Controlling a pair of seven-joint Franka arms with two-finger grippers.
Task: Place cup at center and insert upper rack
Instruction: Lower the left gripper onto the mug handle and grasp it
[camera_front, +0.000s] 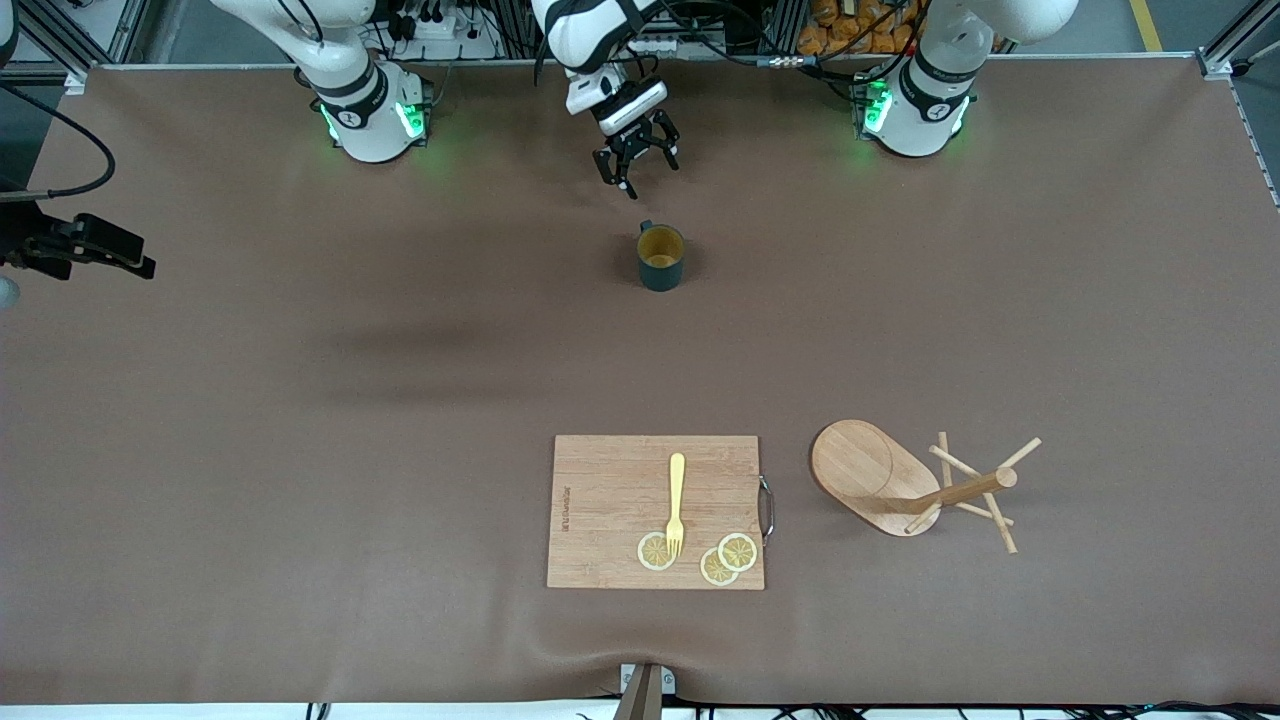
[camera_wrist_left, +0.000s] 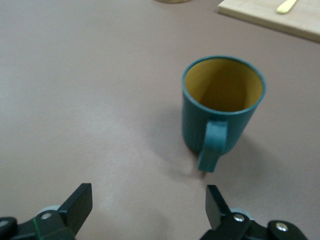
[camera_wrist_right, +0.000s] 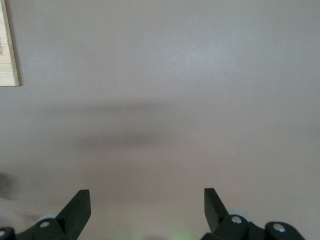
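Note:
The dark teal cup (camera_front: 661, 257) stands upright on the brown table, nearer to the arms' bases than to the front camera. In the left wrist view the cup (camera_wrist_left: 222, 107) shows its tan inside, with its handle turned toward my left gripper. My left gripper (camera_front: 637, 165) is open and empty above the table, just on the bases' side of the cup, and its jaws (camera_wrist_left: 149, 207) stand wide apart. The wooden upper rack (camera_front: 905, 485) lies on its side toward the left arm's end, near the front camera. My right gripper (camera_wrist_right: 147, 210) is open over bare table and at the edge of the front view.
A rectangular wooden cutting board (camera_front: 610, 510) lies near the front camera, beside the rack. It carries a yellow fork (camera_front: 676, 500) and lemon slices (camera_front: 738, 551). Its edge shows in the right wrist view (camera_wrist_right: 6, 45). My right gripper (camera_front: 80, 245) juts in at the right arm's end.

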